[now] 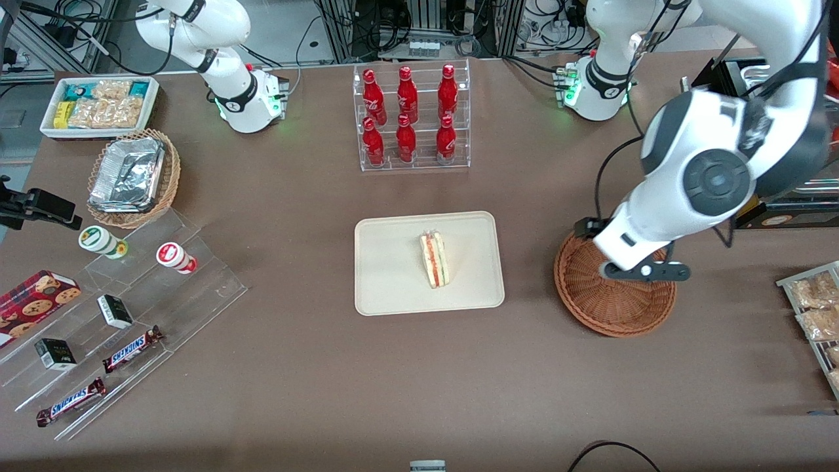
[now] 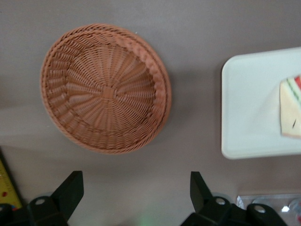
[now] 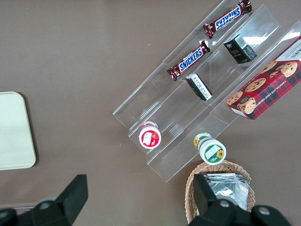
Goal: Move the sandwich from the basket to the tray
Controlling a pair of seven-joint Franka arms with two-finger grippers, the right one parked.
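The sandwich (image 1: 434, 259) lies on the cream tray (image 1: 393, 288) at the middle of the table, its red, orange and green cut edge showing. It also peeks in at the frame's edge as the sandwich (image 2: 291, 108) on the tray (image 2: 249, 108) in the left wrist view. The reddish-brown wicker basket (image 1: 613, 308) sits beside the tray toward the working arm's end, and the basket (image 2: 106, 89) holds nothing. The left arm's gripper (image 2: 135, 190) hangs above the table by the basket, open, with only bare table between its fingers. In the front view the arm's wrist (image 1: 645, 252) covers part of the basket's rim.
A clear rack of red bottles (image 1: 411, 118) stands farther from the front camera than the tray. Toward the parked arm's end are a tan basket of foil containers (image 1: 133, 177), a white snack bin (image 1: 99, 105) and acrylic steps (image 1: 118, 314). Snack packets (image 1: 816, 308) lie at the working arm's end.
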